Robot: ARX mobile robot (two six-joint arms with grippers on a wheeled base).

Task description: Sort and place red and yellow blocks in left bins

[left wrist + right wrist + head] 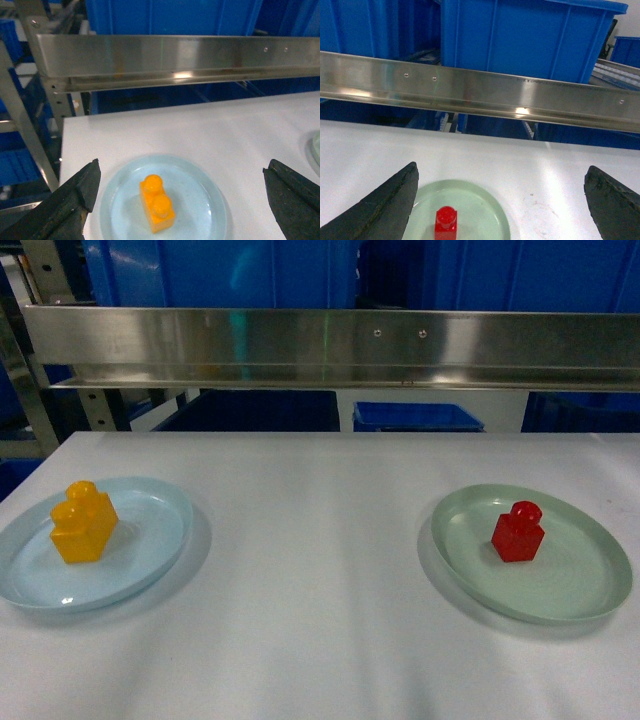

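Note:
The orange-yellow block (84,523) stands on a pale blue plate (150,570) at the table's left. On a pale green plate (585,585) at the right sits the red block (518,531), a single stud on top. Neither gripper shows in the head view. In the left wrist view my left gripper (181,167) is open, above and short of the yellow block (157,207), with nothing between its fingers. My right gripper (501,167) is open too; the red block (445,225) lies low and left of its middle. Blue bins (417,417) stand behind the table.
A steel shelf rail (330,345) crosses above the table's far edge, with large blue bins (530,40) on the shelf behind it. A metal rack upright (25,125) rises at the far left. White tabletop (320,540) lies between the two plates.

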